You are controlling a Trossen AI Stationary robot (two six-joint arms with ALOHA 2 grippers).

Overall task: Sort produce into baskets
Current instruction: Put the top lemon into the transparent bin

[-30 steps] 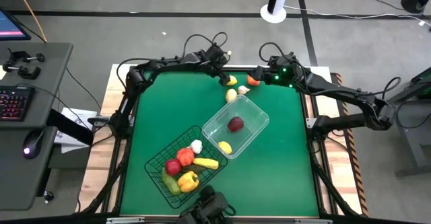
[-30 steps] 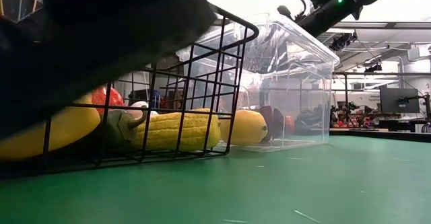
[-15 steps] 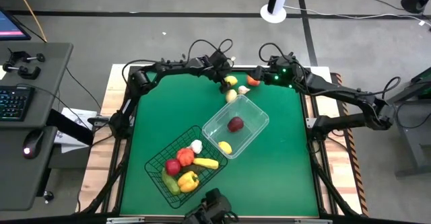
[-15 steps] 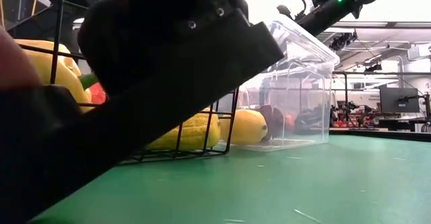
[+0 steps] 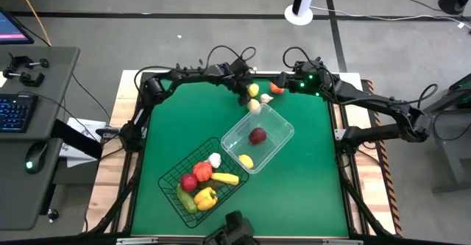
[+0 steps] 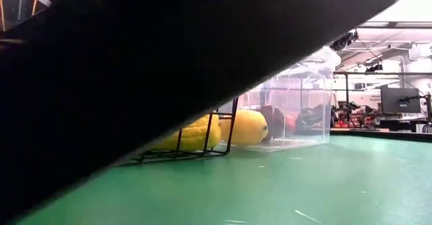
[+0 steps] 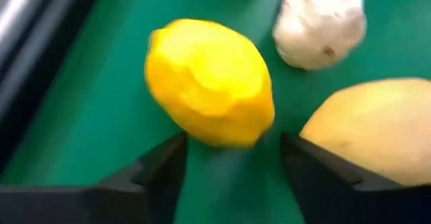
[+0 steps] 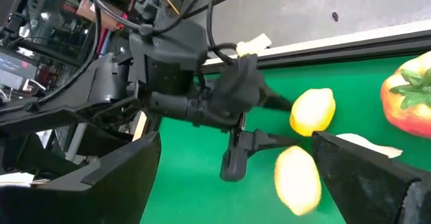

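Bright yellow lemon (image 7: 210, 83), bumpy-skinned, between the open fingers of the left gripper (image 7: 232, 167), white garlic (image 7: 320, 23) nearby, right gripper (image 8: 236, 177) open.

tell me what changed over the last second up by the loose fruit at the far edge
The left gripper has moved right along the far edge to the lemon, its fingers now on either side of it and closing, not yet gripping. The right gripper stays open near the tomato. The garlic, wire basket and clear bin are unchanged.
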